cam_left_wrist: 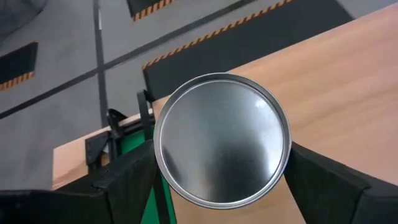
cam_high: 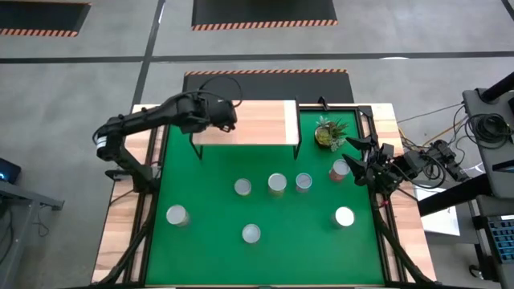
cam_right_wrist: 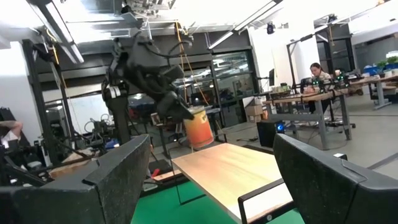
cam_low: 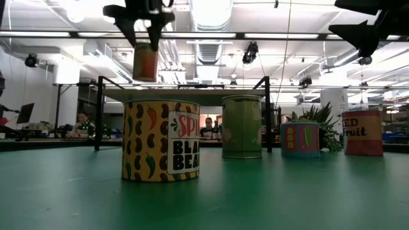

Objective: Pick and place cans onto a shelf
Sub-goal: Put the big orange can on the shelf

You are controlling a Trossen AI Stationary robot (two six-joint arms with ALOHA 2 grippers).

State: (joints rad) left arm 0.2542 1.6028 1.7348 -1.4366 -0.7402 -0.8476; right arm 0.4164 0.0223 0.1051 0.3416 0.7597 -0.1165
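Note:
My left gripper is shut on an orange-labelled can with a silver top, above the left end of the light-wood shelf. The low view shows this can hanging high over the table. Several other cans stand upright on the green table, among them a black-bean can, a green one and a red one. My right gripper waits open at the table's right edge, near the red can, holding nothing. My left gripper pinches the orange can between its two fingers, one on each side of the can's wall just under the top rim. The fingers slant down from the table's left side. The can hangs clear above the shelf board, top up.
A small potted plant stands at the shelf's right end. Loose cans are spread over the green table, three of them in a row in front of the shelf. Black frame posts stand at the back.

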